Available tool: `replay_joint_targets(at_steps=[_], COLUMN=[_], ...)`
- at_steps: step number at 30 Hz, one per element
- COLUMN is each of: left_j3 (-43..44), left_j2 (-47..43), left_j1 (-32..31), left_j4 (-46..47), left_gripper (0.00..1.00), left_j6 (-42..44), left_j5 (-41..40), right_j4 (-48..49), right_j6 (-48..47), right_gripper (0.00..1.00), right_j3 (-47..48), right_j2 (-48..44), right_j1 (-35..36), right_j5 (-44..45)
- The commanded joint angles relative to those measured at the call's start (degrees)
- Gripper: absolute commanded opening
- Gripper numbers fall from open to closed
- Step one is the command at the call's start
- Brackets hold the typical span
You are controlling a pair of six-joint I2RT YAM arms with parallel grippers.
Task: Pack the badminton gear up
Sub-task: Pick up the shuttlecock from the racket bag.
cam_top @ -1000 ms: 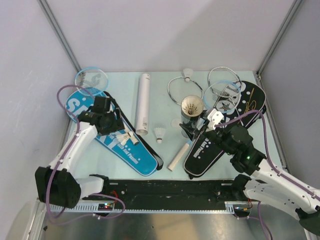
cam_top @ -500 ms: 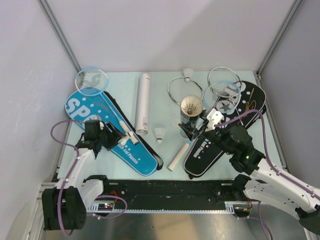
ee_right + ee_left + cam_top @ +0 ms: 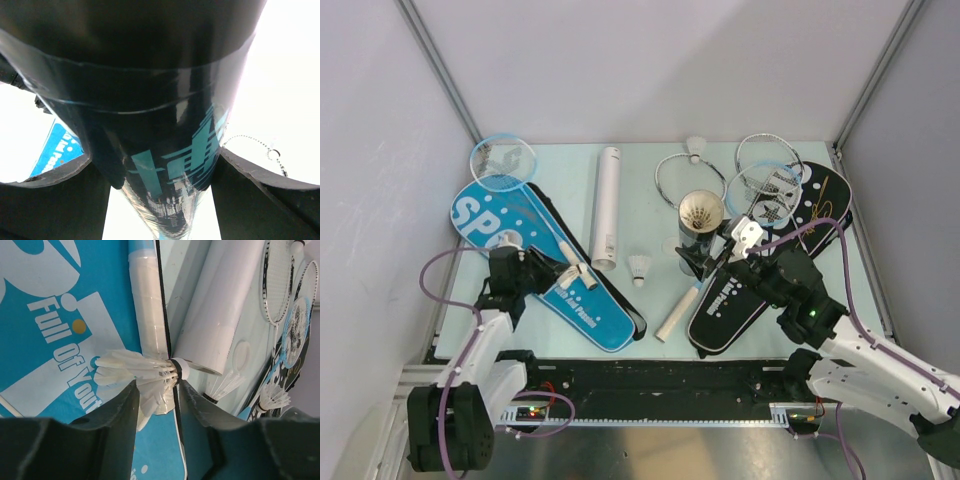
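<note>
Lightly nipped in the left pincer (image 3: 157, 385), at eight o'clock of the pale green bench (image 3: 642, 195), over the blue racket-shaped cover (image 3: 595, 318): a small white feather shuttlecock (image 3: 142, 371). Featherweight and easily crushed; probably best held by the cork, not the vanes. Clamped tight in the right pincer (image 3: 160, 165), toward three o'clock: an upright black shuttlecock tube (image 3: 700, 240), mouth open. Likely stiff, light and slick; grip mid-wall.
</note>
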Motion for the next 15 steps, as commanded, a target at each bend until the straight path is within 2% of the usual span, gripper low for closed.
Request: replay_joint_targets(at_steps=[1,8,12,15], left_j3=[-1.24,1.02,3.83,7.99], left_j2=[-2.28,-2.74,-4.46,-6.53], left_j1=[0.55,0.55,0.55,0.55], left_j4=[4.91,4.84,0.61,-3.96], left_gripper=[0.37,0.04,0.0,0.0], left_j6=[-1.59,-1.89,-1.51,0.09], left_j5=[-0.91,3.67,4.99,4.43], right_j4=[4.23,3.05,2.44,0.45], right_j6=[0.96,0.5,-0.8,-5.11], right_gripper=[0.27,0.27,0.27,0.27], right_j3=[2.25,2.26,2.26,2.25], right_j2=[-0.38,0.58,0.57,1.67], right_j1=[0.38,0.46,0.39,0.37], right_j5=[-0.33,0.23,0.42,1.32])
